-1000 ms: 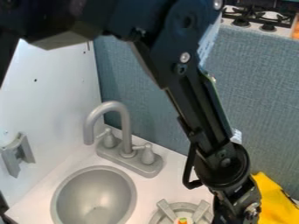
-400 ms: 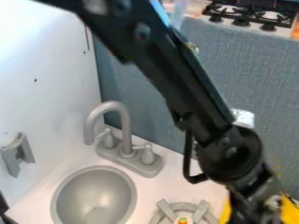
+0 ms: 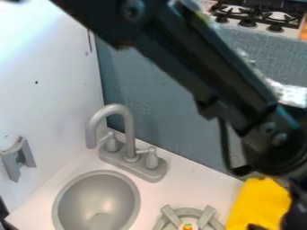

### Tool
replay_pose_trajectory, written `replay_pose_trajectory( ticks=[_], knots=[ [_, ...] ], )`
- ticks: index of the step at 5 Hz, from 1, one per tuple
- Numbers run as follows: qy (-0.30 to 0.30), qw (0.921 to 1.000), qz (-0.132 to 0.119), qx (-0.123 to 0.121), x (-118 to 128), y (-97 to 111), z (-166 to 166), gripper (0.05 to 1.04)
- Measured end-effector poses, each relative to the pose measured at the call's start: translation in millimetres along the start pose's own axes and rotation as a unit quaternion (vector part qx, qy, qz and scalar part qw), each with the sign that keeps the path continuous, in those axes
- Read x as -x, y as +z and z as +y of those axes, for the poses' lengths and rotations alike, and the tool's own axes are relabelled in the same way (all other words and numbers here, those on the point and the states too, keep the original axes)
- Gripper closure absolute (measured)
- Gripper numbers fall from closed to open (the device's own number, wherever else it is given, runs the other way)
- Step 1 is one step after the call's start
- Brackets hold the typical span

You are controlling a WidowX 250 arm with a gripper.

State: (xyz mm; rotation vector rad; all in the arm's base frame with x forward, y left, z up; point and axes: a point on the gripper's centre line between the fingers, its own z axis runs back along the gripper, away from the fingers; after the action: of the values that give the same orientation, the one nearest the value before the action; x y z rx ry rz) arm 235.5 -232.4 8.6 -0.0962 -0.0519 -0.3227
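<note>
At the lower right corner, the gripper [image 3: 295, 211] shows as a dark, blurred part at the end of the arm, partly cut off by the view's edge. Just left of it lies a bright yellow thing [image 3: 256, 203], perhaps cloth, which the gripper partly covers; whether they touch I cannot tell. A small orange and green thing [image 3: 187, 227] sits in the middle of the grey burner ring [image 3: 162, 223] at the bottom edge.
Left of the burner is a round grey sink [image 3: 96, 197], with a grey faucet [image 3: 130, 134] behind it. A white wall [image 3: 48, 108] carries a grey bracket [image 3: 18, 157]. Behind the counter [image 3: 198, 188] stands a blue-grey panel [image 3: 153, 112]; a black stove [image 3: 258, 15] lies beyond.
The arm has swung to the right, taking the gripper toward the right edge. More of the yellow thing and the counter beside it is uncovered.
</note>
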Motion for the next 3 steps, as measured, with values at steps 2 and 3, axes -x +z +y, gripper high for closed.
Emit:
replay_pose_trajectory(
  ticks=[2,3],
  knots=[
    [-0.013,0.9999,0.006,-0.007,-36,-23,-10,0.997],
    [0.001,0.9998,0.013,-0.014,-49,-31,1,0.997]
  ],
)
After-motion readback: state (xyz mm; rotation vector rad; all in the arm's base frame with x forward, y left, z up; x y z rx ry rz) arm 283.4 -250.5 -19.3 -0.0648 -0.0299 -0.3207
